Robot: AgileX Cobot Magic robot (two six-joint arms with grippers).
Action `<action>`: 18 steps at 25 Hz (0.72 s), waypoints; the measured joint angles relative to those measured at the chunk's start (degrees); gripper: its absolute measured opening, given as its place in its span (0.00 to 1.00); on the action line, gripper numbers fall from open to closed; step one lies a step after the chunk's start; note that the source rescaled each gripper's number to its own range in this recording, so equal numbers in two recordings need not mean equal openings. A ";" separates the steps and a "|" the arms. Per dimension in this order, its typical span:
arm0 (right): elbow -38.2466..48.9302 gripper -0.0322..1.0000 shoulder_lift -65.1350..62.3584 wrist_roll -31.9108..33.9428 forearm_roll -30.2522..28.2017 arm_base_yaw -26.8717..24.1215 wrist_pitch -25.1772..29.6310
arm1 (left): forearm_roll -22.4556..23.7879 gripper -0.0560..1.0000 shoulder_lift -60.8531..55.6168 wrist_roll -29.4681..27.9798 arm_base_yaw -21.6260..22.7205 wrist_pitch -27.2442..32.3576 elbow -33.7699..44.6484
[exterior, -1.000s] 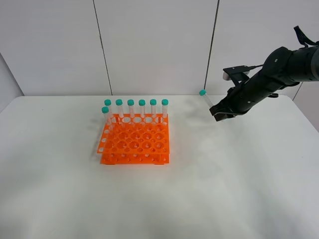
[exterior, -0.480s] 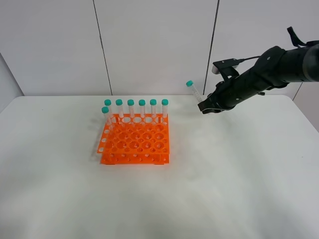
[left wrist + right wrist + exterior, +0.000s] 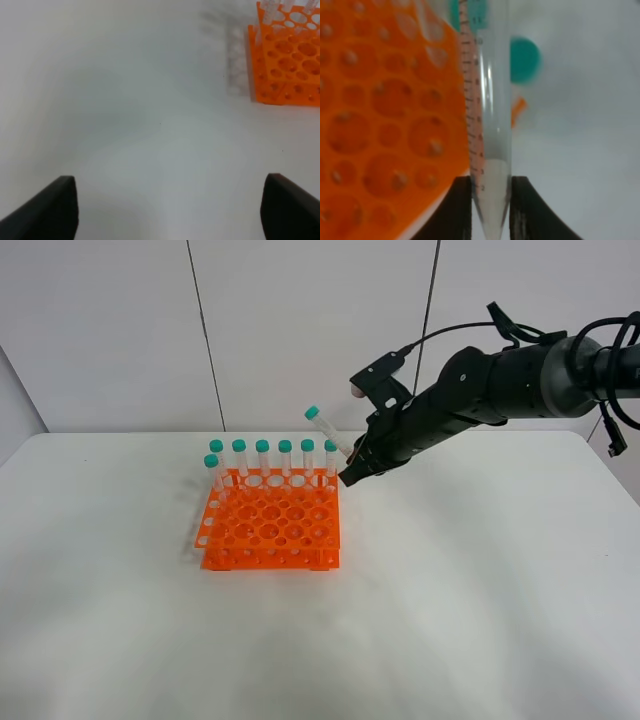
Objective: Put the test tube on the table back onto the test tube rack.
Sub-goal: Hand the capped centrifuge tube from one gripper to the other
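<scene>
Right now my right hand (image 3: 352,470) is pinched shut on the tube (image 3: 326,430) near its tapered tip (a slim clear thing, with a printed scale down its side and a teal cap at the far end). It hangs tilted in the air by the back right corner of the orange rack (image 3: 270,525), cap uppermost and leaning over the other tubes (image 3: 262,455) standing there. My left hand (image 3: 167,210) hovers over bare desk (image 3: 125,125), jaws spread wide, holding nothing.

Rack (image 3: 270,530) on table (image 3: 450,620), tubes (image 3: 262,455) in its back row, test tube (image 3: 329,431) above back-right corner
</scene>
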 joint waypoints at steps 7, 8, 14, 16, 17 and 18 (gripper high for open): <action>0.00 0.03 0.00 0.34 -0.82 7.55 -9.01 | 0.00 1.00 0.00 0.00 0.00 0.00 0.00; 0.00 0.03 0.00 0.34 -0.85 8.66 -10.45 | 0.00 1.00 0.00 0.00 0.00 0.00 0.00; 0.00 0.03 0.00 -0.91 -1.78 13.86 -15.85 | 0.00 1.00 0.00 0.00 0.00 0.00 0.00; 0.00 0.03 0.00 -0.91 -1.43 15.30 -16.95 | 0.00 1.00 0.00 0.00 0.00 0.00 0.00; 0.00 0.03 0.00 -0.91 -0.97 15.95 -17.85 | 0.00 1.00 0.00 0.00 0.00 0.00 0.00; 0.00 0.03 0.00 -0.91 -0.29 16.78 -19.17 | 0.00 1.00 0.00 0.00 0.00 0.00 0.00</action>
